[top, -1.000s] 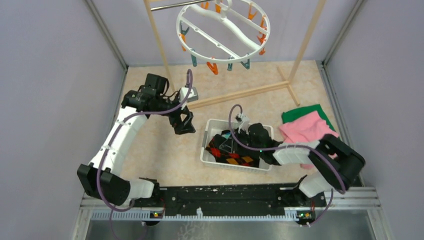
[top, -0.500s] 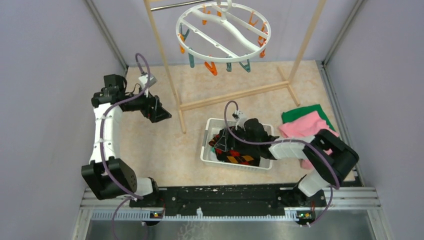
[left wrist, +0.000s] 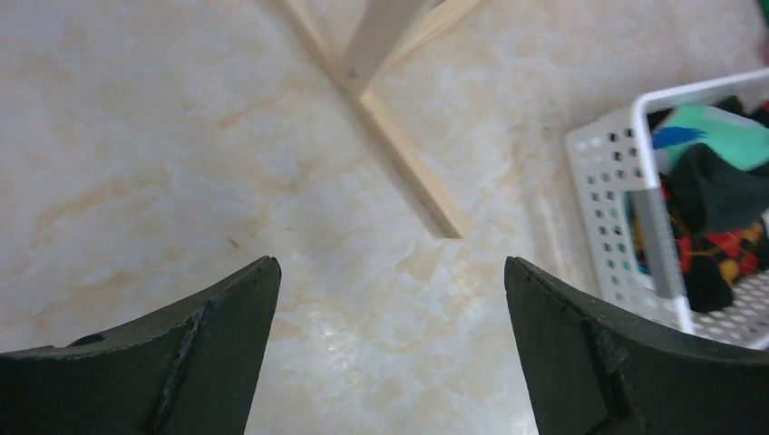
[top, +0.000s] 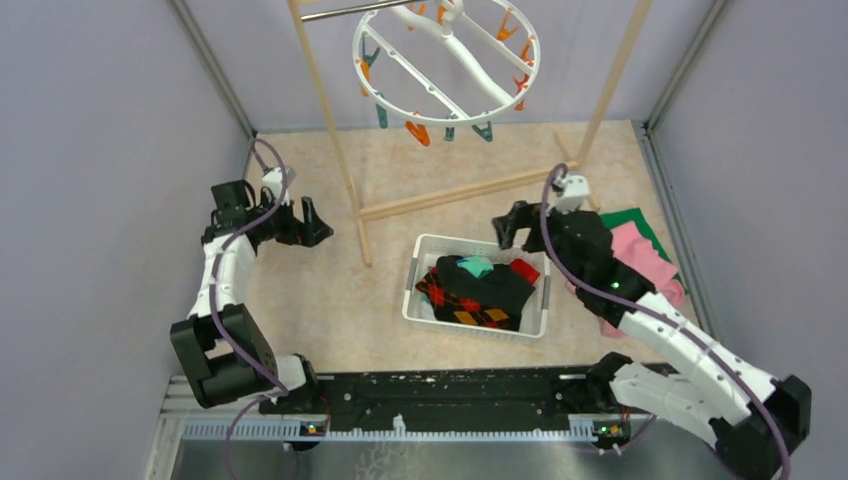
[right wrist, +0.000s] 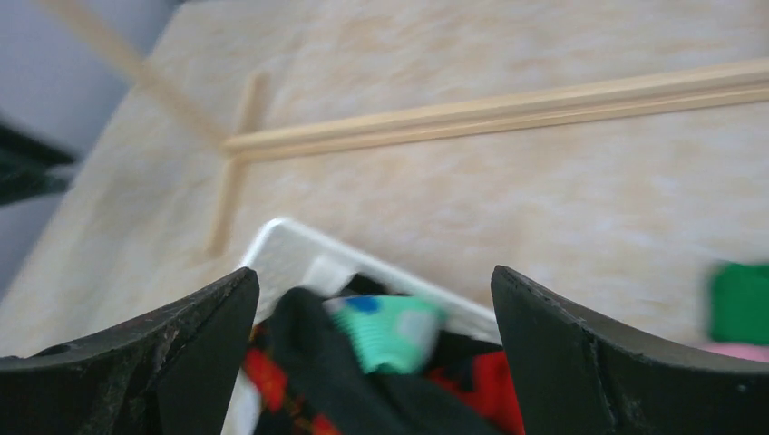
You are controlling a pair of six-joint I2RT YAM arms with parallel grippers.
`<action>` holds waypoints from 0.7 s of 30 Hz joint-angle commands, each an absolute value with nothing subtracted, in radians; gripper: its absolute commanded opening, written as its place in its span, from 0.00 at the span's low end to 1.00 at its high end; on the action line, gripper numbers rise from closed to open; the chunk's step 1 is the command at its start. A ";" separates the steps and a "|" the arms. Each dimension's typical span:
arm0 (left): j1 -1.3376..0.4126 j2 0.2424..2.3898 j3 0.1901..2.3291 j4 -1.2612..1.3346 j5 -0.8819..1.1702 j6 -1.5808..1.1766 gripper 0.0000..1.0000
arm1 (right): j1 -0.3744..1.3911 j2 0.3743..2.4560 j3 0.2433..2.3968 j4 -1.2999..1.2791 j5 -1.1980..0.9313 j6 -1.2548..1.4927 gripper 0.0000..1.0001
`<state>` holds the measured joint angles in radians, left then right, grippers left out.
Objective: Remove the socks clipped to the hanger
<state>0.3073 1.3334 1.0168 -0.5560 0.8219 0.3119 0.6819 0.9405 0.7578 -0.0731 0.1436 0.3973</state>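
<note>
The white ring hanger (top: 445, 122) hangs at the top from the wooden rack, and its orange and teal clips (top: 418, 132) dangle with nothing in them. The socks (top: 478, 290), black, argyle, teal and red, lie piled in a white basket (top: 410, 285). My right gripper (top: 503, 228) is open above the basket's far right corner, with nothing between its fingers. In the right wrist view the right gripper (right wrist: 374, 272) frames a teal sock (right wrist: 390, 331). My left gripper (top: 322, 222) is open and empty left of the rack post. In the left wrist view the left gripper (left wrist: 390, 263) hangs over bare table.
The wooden rack has a left post (top: 335, 140), a right post (top: 610, 80) and a floor bar (top: 470, 190) behind the basket. Folded pink and green cloths (top: 640, 250) lie right of the basket, under my right arm. Purple walls close both sides.
My right gripper has opened, lifted out of the basket and drawn back to the right, leaving the socks in it. My left arm has swung back towards the left wall.
</note>
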 commanded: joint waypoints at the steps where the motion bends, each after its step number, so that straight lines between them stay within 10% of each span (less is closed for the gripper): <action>1: 0.316 1.297 0.888 -0.136 0.665 0.154 0.99 | 0.567 0.817 0.645 -0.135 0.572 0.252 0.99; 10: 0.311 1.517 0.678 0.340 0.672 0.088 0.99 | 0.476 0.789 0.128 0.708 1.047 0.172 0.99; 21: 0.308 1.592 0.502 0.774 0.729 0.003 0.99 | 0.265 1.148 0.163 0.927 0.877 0.129 0.99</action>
